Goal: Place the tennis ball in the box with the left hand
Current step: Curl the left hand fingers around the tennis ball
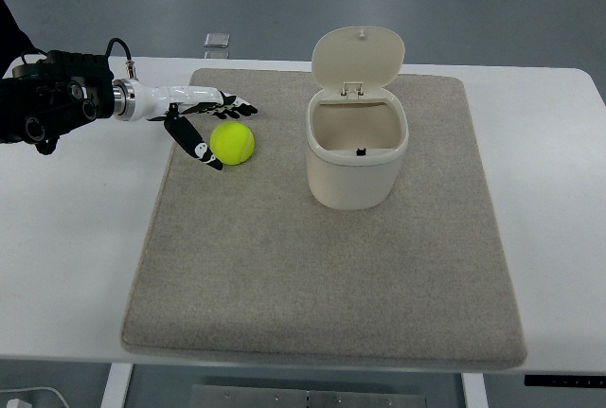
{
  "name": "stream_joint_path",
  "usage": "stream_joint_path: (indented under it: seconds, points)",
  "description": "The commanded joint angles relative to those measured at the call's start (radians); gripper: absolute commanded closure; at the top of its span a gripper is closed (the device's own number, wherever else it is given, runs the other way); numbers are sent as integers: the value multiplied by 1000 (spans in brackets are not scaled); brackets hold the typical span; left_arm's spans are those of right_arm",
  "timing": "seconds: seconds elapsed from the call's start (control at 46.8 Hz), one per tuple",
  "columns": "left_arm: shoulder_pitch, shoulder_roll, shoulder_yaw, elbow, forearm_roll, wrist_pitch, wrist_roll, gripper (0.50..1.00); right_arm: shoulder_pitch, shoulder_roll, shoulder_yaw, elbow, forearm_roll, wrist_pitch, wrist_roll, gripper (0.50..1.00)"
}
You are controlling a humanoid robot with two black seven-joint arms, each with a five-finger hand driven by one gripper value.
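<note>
Left hand [204, 122] reaches in from the left edge, low over the mat [322, 275]. Fingers [232, 105] spread above the ball's far-left side, thumb [197, 146] angled down on its near-left. Nothing held yet; the hand is open and brackets the ball [232, 142] between fingers and thumb. Whether any fingertip touches it, I cannot tell.

Ball sits on the mat, left of the box [357, 148], apart from it. Box upright, lid [359, 56] flipped back, mouth clear and facing up. Right arm not seen.

Step in hand, as judged: close the grasp.

Notes for doing it well:
- A ball rolls. If the thumb pushes first, it will likely run right, toward the box. Bring the fingers further over the top and far side before closing.
- Close thumb and fingers together, so the forces oppose through the ball's centre.
- Felt surface should give decent grip; squeeze moderately.
- Lift straight up before travelling right, high enough to pass the box rim.
- Release over the middle of the mouth, away from the raised lid at the far side.
</note>
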Motion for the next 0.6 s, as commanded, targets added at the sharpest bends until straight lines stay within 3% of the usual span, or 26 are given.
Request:
stream_joint_path:
  seconds: [0.0, 0.577]
  points:
    - [8, 0, -2, 1, 0, 0, 0, 510, 0, 0, 0, 0, 0, 0, 0, 562]
    - [24, -15, -25, 0, -1, 28, -8, 510, 0, 0, 2, 0, 0, 0, 0, 562]
